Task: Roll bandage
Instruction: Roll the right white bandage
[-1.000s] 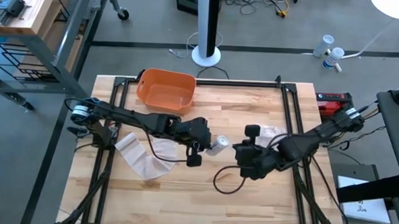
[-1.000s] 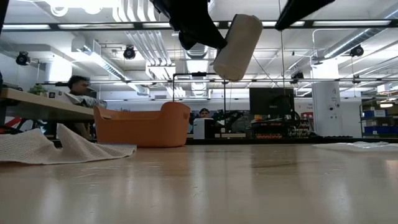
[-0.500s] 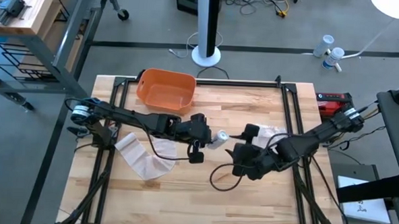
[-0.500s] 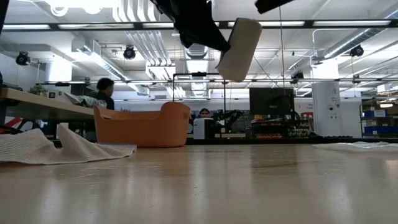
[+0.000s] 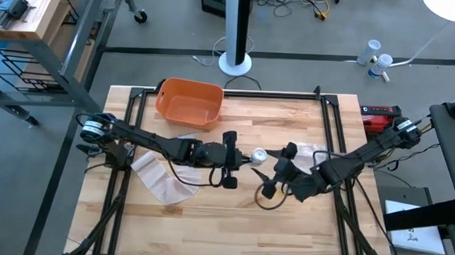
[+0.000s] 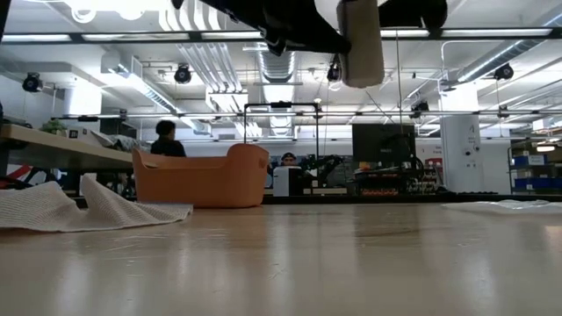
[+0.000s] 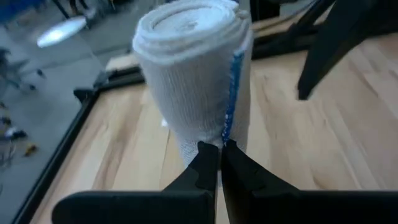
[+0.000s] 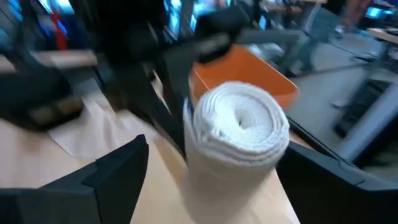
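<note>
A rolled white bandage (image 5: 257,155) hangs upright, high over the table's middle (image 6: 362,39). A blue line runs along its side (image 7: 232,87). My left gripper (image 5: 240,158) comes from the table's left and is shut on it (image 7: 219,154). My right gripper (image 5: 276,169) is open just right of the roll. Its two fingers (image 8: 124,163) stand on either side of the roll (image 8: 239,134) without touching it. My left gripper pinches the roll's side around mid-height between its two fingertips. The fingers come level from the table's left. The roll stands upright past the fingertips, lifted clear of the table.
A loose white bandage (image 5: 162,178) lies flat at the left, also seen in the low view (image 6: 61,209). An orange basket (image 5: 188,103) stands at the far left. More white cloth (image 5: 309,152) lies right of centre. A dark cable (image 5: 264,200) loops under the right arm.
My right gripper has moved in, open, around the roll. My left gripper has carried the roll toward the table's right and slightly far side. The roll has turned from tilted to upright.
</note>
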Action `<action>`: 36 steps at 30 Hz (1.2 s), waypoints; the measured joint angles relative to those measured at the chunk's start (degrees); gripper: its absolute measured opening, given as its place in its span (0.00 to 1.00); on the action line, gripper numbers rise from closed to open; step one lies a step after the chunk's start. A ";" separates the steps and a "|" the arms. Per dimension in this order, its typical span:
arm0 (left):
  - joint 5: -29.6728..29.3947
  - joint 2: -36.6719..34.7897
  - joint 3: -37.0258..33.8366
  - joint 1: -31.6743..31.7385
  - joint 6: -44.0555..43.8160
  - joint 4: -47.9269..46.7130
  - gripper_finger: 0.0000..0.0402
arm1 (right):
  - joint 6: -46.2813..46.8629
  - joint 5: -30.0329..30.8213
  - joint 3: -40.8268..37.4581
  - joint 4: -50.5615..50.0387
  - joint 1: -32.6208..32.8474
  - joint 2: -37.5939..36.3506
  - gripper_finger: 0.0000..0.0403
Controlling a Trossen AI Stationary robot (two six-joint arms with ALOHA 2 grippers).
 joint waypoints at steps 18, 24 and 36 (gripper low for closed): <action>-0.13 -0.16 -1.56 -0.99 4.01 5.00 0.00 | -11.14 -1.33 -2.11 9.86 -2.85 0.05 0.60; -0.09 -1.99 0.48 -1.11 3.86 -1.48 0.09 | -7.12 -0.99 -2.11 12.19 -2.87 0.03 0.42; 5.15 -3.85 4.85 -1.16 -3.33 -19.88 0.57 | -22.99 -14.99 -2.11 14.67 -3.91 0.04 0.31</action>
